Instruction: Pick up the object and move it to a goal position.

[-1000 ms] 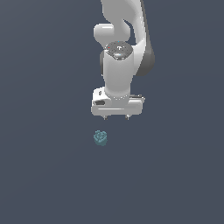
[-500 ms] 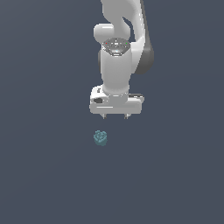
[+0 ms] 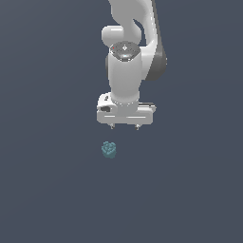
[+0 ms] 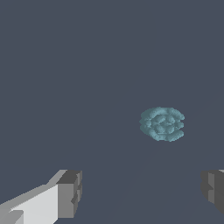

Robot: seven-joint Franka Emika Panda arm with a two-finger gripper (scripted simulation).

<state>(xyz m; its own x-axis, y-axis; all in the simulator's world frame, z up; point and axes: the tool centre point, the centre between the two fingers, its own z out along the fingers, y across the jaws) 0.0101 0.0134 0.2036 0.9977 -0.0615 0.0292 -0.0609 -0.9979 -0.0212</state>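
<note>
The object (image 3: 109, 150) is a small teal-blue knobbly blob lying on the dark floor. In the exterior view it lies a little below the white gripper hand and slightly toward that view's left. My gripper (image 3: 125, 126) hangs above it, open, with nothing between its short fingertips. The wrist view shows the object (image 4: 162, 124) from above as a rounded bumpy lump. Both grey fingertips (image 4: 70, 193) stand wide apart at the picture's edge, and the gripper (image 4: 142, 192) does not touch the object.
The dark grey-blue floor (image 3: 52, 190) fills both views. The white arm (image 3: 126, 71) rises behind the gripper hand to the frame's top.
The gripper hand has shifted slightly toward the exterior view's left, nearer above the object. The object has not moved.
</note>
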